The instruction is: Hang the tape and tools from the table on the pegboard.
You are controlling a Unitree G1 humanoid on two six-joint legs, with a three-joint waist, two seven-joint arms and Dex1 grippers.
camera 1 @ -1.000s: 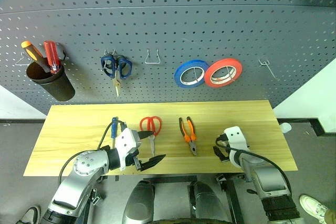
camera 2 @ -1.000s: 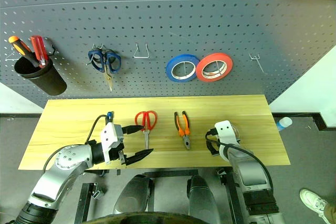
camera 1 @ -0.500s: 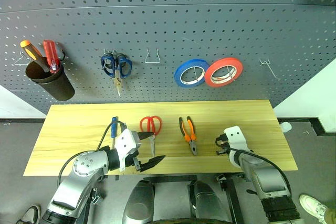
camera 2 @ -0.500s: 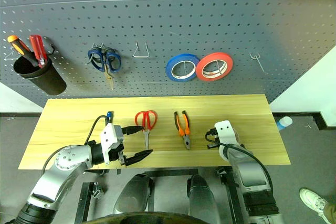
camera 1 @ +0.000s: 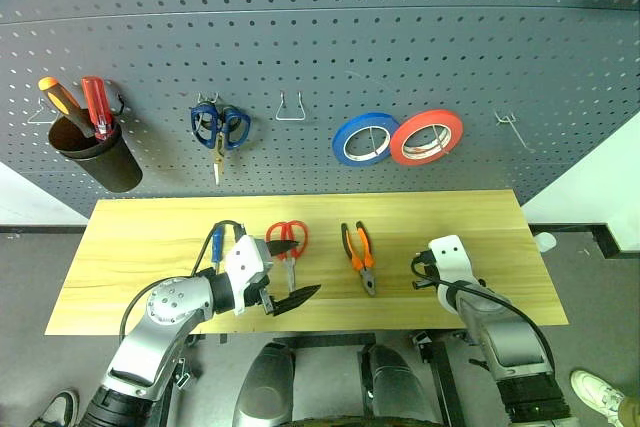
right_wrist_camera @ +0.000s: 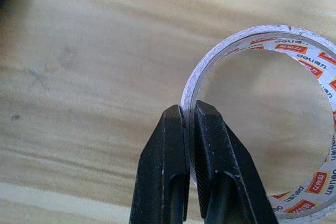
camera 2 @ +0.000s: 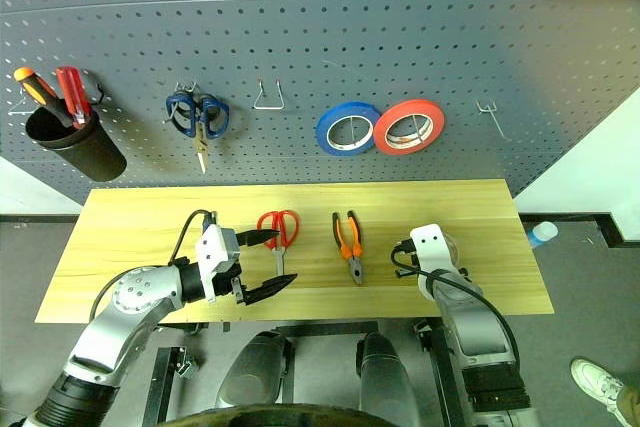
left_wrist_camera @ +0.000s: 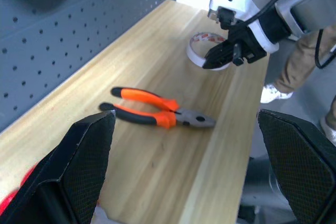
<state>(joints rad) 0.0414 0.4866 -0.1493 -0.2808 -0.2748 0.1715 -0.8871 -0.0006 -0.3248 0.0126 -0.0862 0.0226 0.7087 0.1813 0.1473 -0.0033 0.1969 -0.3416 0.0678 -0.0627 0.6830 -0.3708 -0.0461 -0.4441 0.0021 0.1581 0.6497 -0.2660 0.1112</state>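
Pegboard [camera 1: 400, 37], table [camera 1: 130, 247], tools and tape, from biggest to smallest.

Dark grey perforated panel with wire hooks carries a black cup [camera 1: 98, 155] of screwdrivers, blue-handled scissors [camera 1: 220, 129], a blue roll [camera 1: 364, 139] and a red roll [camera 1: 426, 137]. Below it the light, grained wooden tabletop bears the pliers [camera 1: 359, 257] with orange-and-black handles, the red-handled scissors [camera 1: 287, 246] and the slim blue-handled screwdriver [camera 1: 216, 247], all lying flat. Left gripper [camera 1: 285, 272] hangs with its black fingers spread wide beside the red scissors, holding nothing. Right gripper [right_wrist_camera: 188, 129] is pinched on the wall of the tape [right_wrist_camera: 252, 66], a whitish-cream ring near the table's right end; its inner core is printed with repeated red "deli" labels.
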